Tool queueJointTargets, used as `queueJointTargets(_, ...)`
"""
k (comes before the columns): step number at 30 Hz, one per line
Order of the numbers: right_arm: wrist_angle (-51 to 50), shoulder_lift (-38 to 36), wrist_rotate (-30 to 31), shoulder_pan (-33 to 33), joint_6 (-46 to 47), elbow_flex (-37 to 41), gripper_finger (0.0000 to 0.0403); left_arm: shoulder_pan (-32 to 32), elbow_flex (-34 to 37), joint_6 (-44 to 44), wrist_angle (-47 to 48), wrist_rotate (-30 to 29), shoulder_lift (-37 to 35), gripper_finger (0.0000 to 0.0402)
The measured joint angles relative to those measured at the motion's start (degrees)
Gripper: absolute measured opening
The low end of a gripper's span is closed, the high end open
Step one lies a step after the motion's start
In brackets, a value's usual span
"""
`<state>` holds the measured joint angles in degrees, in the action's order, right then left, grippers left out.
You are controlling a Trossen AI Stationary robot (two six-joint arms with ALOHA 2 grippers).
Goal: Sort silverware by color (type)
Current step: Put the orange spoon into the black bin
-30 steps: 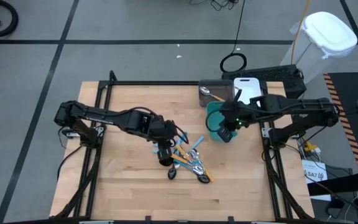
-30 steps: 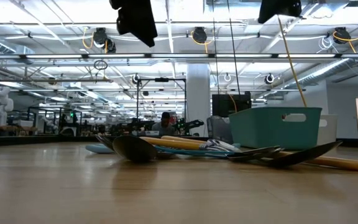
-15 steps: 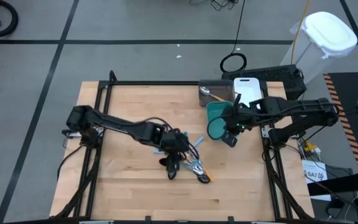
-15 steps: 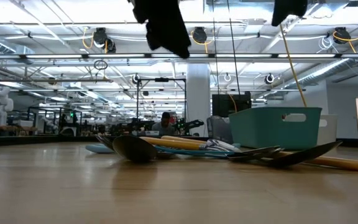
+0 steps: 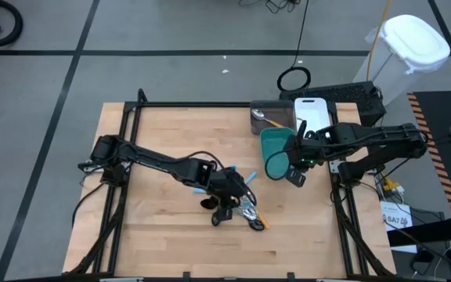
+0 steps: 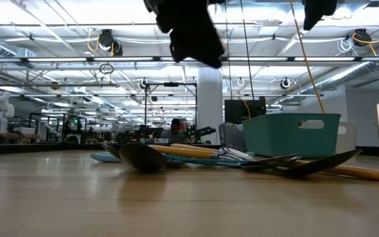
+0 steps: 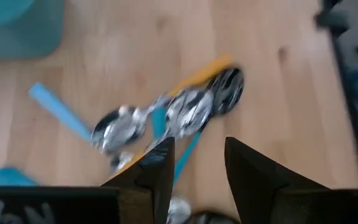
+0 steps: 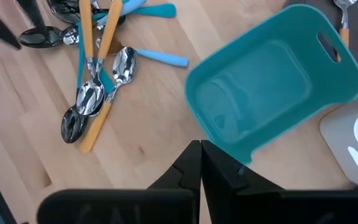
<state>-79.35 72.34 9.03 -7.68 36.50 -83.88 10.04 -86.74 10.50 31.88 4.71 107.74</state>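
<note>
On the table, near its middle: silverware (image 5: 237,205) in one loose heap, light-blue handles, orange handles with silver heads and dark spoons all crossing each other
Heap, compared with a second ago: same lay in the low view, nothing lifted out, nothing pushed aside
Heap in the right wrist view: two orange-handled spoons (image 8: 94,93) side by side, blue handles (image 8: 160,57) sticking out toward the bin, one dark spoon (image 8: 73,127) at the end of the pile
Left gripper (image 5: 227,205): now directly above the heap; one second ago beside its left edge, half a second ago already at its rim; seen lower in the low view than before
Left gripper, fingers (image 7: 160,165): parted, nothing between them, pointing down at the silver heads and a blue handle
Right gripper (image 5: 295,177): pressed together and empty, beside the teal bin; moved a little toward the table's right edge within the last second
Teal bin (image 5: 276,153): flat on the table, mouth facing up, inside empty in the right wrist view
Gray bin (image 5: 266,117): at the far edge, one orange-handled piece already inside
White bin (image 5: 313,112): next to the gray one
Meaning for the task: approach phase still going on, pick probably next; sorting hardly begun, almost all pieces unsorted
Risk, as a judgement: pieces overlapped, so easy to catch two colours in one grasp
</note>
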Motion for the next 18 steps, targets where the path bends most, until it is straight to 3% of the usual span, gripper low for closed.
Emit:
queueJointTargets(7,-0.94,-1.7,6.19,-0.09,-1.87,0.02,0.0004,-5.07,-0.04,-1.05,8.43,0.07,-1.04,0.0141)
queueJointTargets(18,0.32,-3.79,8.8,-1.2,1.3,0.02,0.0004,-5.39,-0.04,-13.64,4.34,1.75,1.52,0.0141)
